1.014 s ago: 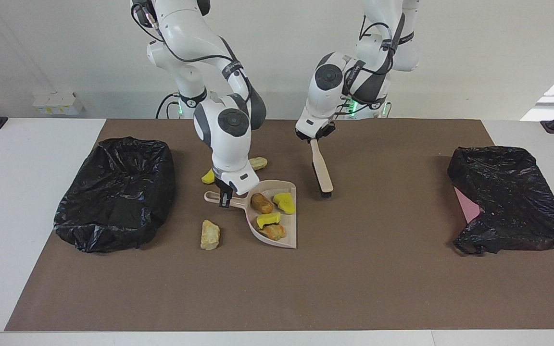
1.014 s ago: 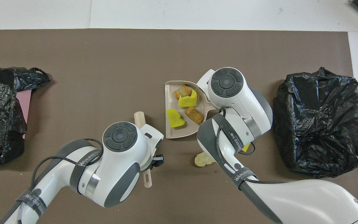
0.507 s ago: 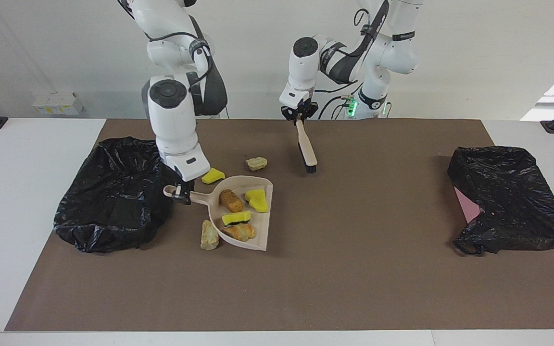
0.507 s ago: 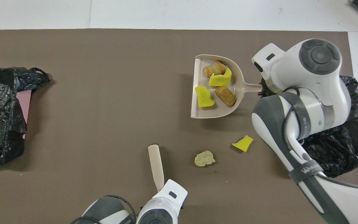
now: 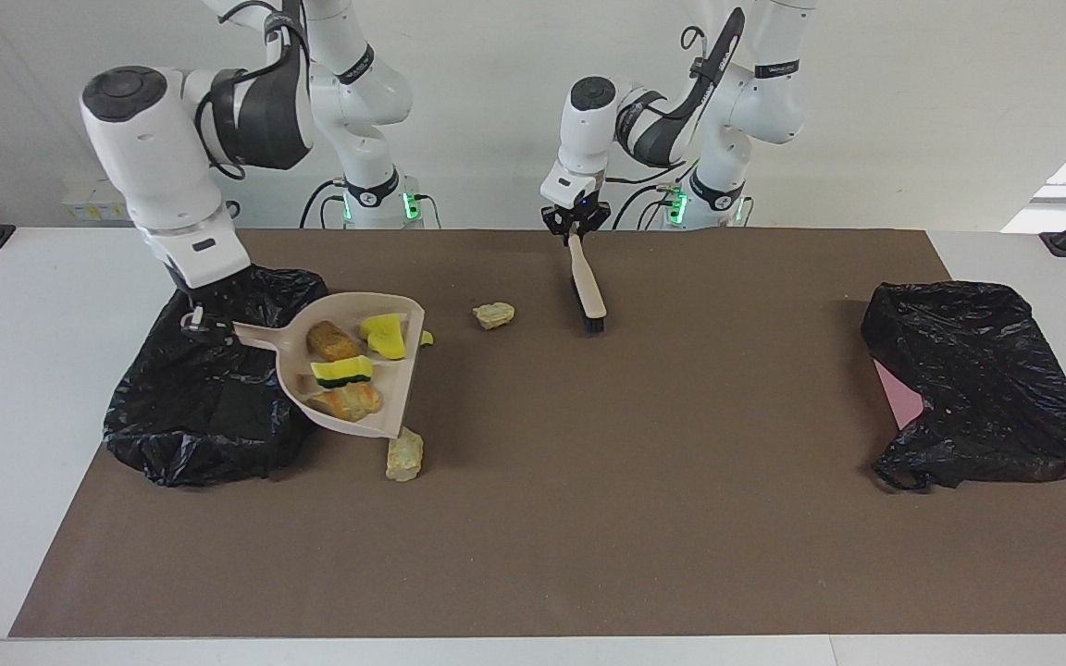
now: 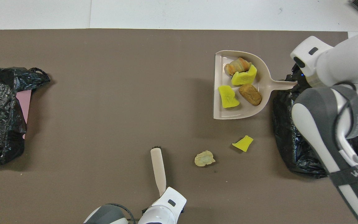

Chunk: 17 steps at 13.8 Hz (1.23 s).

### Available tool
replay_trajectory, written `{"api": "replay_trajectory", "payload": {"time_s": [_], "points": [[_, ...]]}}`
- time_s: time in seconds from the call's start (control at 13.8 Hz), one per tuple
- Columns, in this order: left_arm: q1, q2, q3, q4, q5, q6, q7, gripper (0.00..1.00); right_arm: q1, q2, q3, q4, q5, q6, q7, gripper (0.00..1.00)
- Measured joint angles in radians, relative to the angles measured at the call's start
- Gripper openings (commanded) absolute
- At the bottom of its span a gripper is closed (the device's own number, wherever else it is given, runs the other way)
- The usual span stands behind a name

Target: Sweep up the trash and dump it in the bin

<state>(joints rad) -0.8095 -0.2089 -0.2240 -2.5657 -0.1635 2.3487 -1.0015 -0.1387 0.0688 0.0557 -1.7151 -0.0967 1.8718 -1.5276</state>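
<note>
The right gripper is clenched on the end of the handle of a beige dustpan, held in the air over the edge of the black bin bag at the right arm's end of the table. The dustpan's long axis runs along the table's length: its handle points toward the bin bag and its open straight lip points toward the middle of the table. In the facing view the pan appears tilted, the handle end higher than the lip.

Four pieces of trash lie in the pan: a brown lump, a yellow foam chunk, a second yellow chunk and an orange-tan lump. Three pieces lie on the brown mat: a pale tan lump just below the pan's lip, a small yellow chunk that the pan largely hides in the facing view, and a pale lump nearer the robots, between the pan and the brush.

The left gripper is closed on the handle top of a beige brush. The brush is slanted low, nearly lying along the mat, its dark bristles at or just above the mat; contact cannot be told.

A second black bag, with something pink showing at its edge, lies at the left arm's end of the table.
</note>
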Motion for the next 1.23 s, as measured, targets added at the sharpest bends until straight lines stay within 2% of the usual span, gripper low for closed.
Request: {"api": "replay_trajectory", "payload": {"time_s": [0.29, 0.65, 0.94, 1.23], "points": [[0.013, 0.006, 0.013, 0.009, -0.002, -0.003, 0.0, 1.0, -0.157, -0.052, -0.002, -0.055, 0.001, -0.015, -0.187, 0.0], [0.154, 0.042, 0.025, 0.102, -0.001, -0.012, 0.003, 1.0, -0.305, -0.142, -0.009, -0.211, -0.019, 0.097, -0.36, 0.0], [0.312, 0.1, 0.031, 0.224, 0.034, -0.049, 0.107, 1.0, -0.321, -0.215, -0.007, -0.346, -0.174, 0.256, -0.363, 0.0], [0.469, 0.183, 0.034, 0.377, 0.038, -0.109, 0.275, 1.0, -0.283, -0.235, 0.001, -0.388, -0.436, 0.303, -0.212, 0.0]]}}
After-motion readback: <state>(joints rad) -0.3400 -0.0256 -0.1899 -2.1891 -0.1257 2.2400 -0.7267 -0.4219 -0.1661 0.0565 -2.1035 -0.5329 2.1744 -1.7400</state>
